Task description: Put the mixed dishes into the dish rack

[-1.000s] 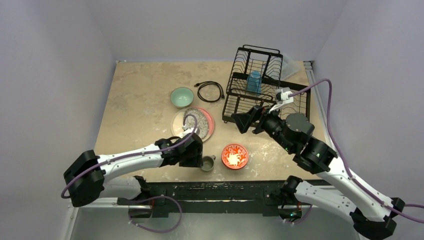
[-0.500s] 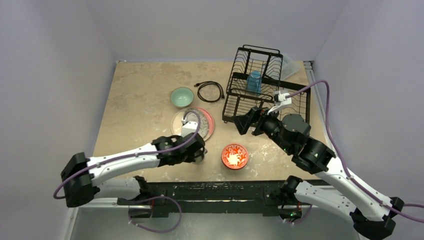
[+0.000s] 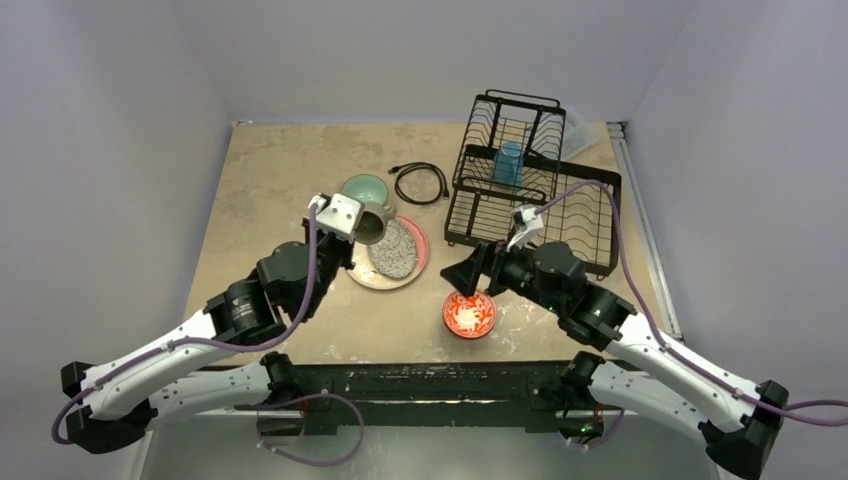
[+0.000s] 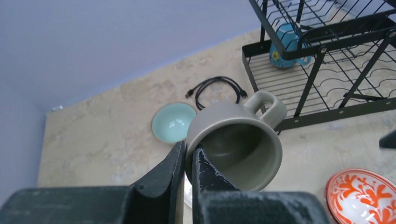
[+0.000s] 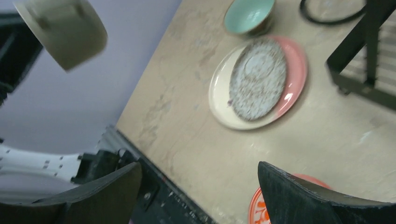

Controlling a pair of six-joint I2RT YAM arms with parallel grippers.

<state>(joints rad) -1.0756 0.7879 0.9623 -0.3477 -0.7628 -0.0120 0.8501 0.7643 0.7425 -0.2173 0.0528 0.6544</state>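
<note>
My left gripper (image 3: 358, 232) (image 4: 188, 150) is shut on the rim of the small grey mug (image 3: 373, 223) (image 4: 238, 140). It holds the mug tilted in the air above the cream-and-pink plate (image 3: 420, 247) (image 5: 292, 88) and the grey speckled oval dish (image 3: 395, 252) (image 5: 258, 79) lying on that plate. The teal bowl (image 3: 365, 186) (image 4: 173, 122) sits just beyond. My right gripper (image 3: 463, 274) (image 5: 198, 186) hangs open over the near table, beside the red-orange patterned bowl (image 3: 470, 313) (image 5: 256, 208). A blue cup (image 3: 509, 162) (image 4: 286, 46) stands in the black dish rack (image 3: 560, 215) (image 4: 322, 70).
A black coiled cable (image 3: 420, 182) (image 4: 217, 88) lies on the table between the teal bowl and the rack. The rack's near left corner post (image 5: 369, 51) stands close to my right wrist. Walls close in the table on three sides.
My left gripper closed on the mug near the table's front edge and lifted it up and away over the plate. My right arm swung down toward the red-orange bowl.
</note>
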